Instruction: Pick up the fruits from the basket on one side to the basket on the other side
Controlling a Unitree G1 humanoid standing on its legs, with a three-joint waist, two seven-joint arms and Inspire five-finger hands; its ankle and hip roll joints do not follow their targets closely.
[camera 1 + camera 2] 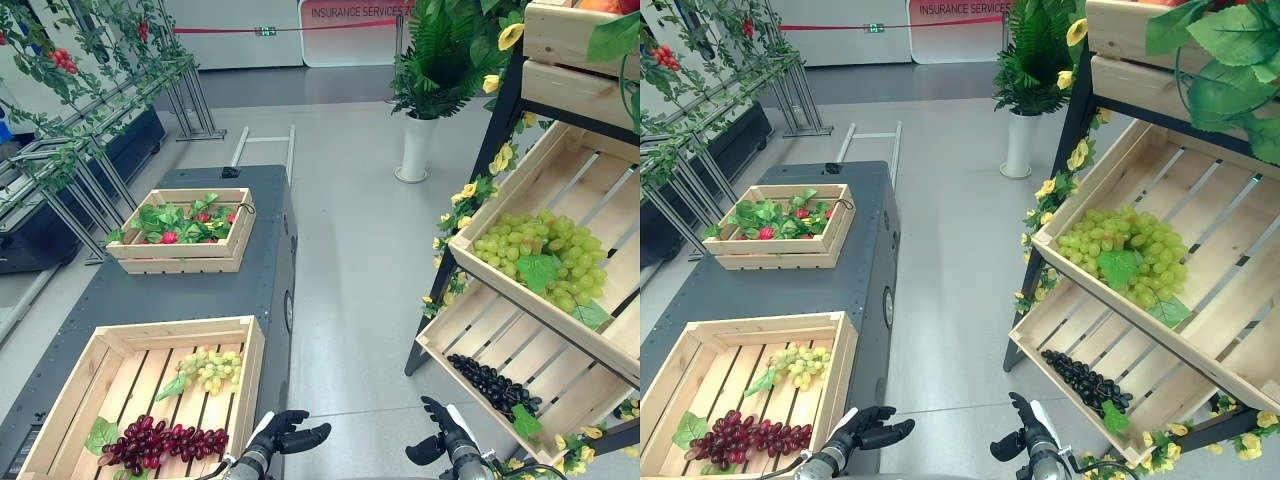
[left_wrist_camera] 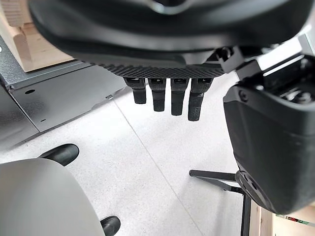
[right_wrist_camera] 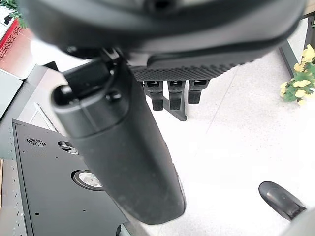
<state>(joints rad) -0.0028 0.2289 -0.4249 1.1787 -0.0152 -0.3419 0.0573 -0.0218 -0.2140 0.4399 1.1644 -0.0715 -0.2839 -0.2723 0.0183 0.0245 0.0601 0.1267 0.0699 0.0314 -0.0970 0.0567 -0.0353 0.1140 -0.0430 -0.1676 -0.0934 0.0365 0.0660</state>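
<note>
On the dark cart to my left stands a near wooden crate holding a green grape bunch and a red grape bunch. To my right a slanted shelf carries a crate with a pile of green grapes, and a lower crate with black grapes. My left hand hangs open beside the cart's near corner, holding nothing. Over the floor, short of the lower shelf crate, my right hand is open and holds nothing as well.
A second crate with leaves and small red fruits sits farther back on the cart. Metal racks with vines line the left side. A potted plant in a white vase stands behind the shelf. Bare floor separates cart and shelf.
</note>
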